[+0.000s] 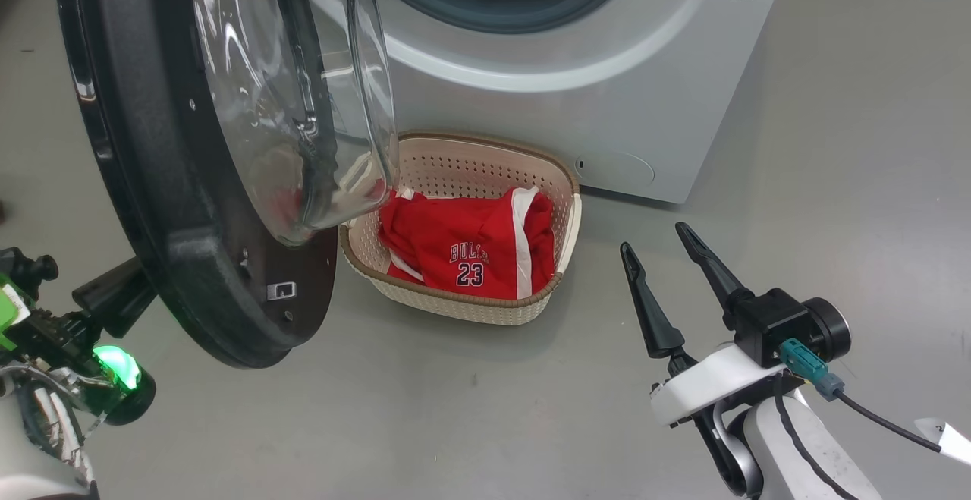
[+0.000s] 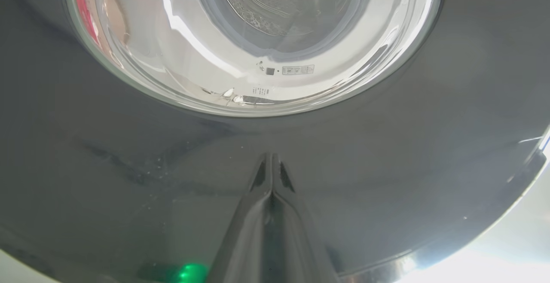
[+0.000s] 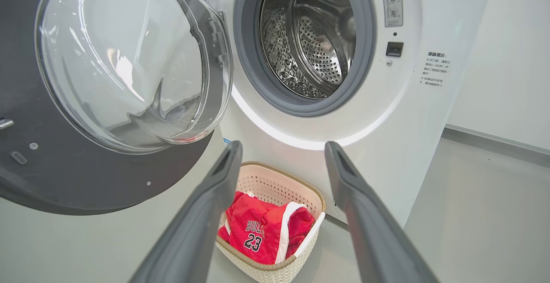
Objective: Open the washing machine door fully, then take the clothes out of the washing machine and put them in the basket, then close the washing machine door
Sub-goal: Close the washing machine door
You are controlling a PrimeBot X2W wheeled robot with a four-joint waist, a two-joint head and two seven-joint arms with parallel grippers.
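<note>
Lastly: washing machine door (image 1: 152, 181), closing step.
Left gripper (image 2: 271, 162) pinched closed, empty, on rim at 6 o'clock of glass (image 2: 258, 38): push steadily. Right gripper (image 1: 653, 237) spread wide, empty.

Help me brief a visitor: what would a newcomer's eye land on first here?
The red jersey marked BULLS 23, bunched in the cream basket on the floor before the washing machine, stands out first. Next comes the big black-rimmed washing machine door, swung open at the left with its glass bowl bulging. The steel drum beside it looks empty.
</note>
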